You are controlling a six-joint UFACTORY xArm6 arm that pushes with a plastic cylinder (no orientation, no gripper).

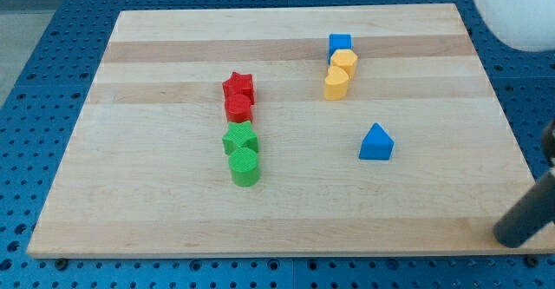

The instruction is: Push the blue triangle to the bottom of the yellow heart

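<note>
Toward the right half of the counter (130,211), roughly midway between its top and bottom edges, sits the blue triangle (376,143), well apart from everything else; the yellow heart (336,83) lies above and a little left of it, touching a second yellow block (345,62) that in turn touches a blue cube (340,43) near the top edge. My tip (510,235) shows as a dark rod near the bottom-right corner, well clear of every block; nothing is held. I judge the triangle light, rigid and quick to slide; a push off centre would probably spin it, so I would press squarely on its lower-right face. Red star (238,86), red block (238,108), green star (240,138) and green cylinder (245,167) stand left of centre.
</note>
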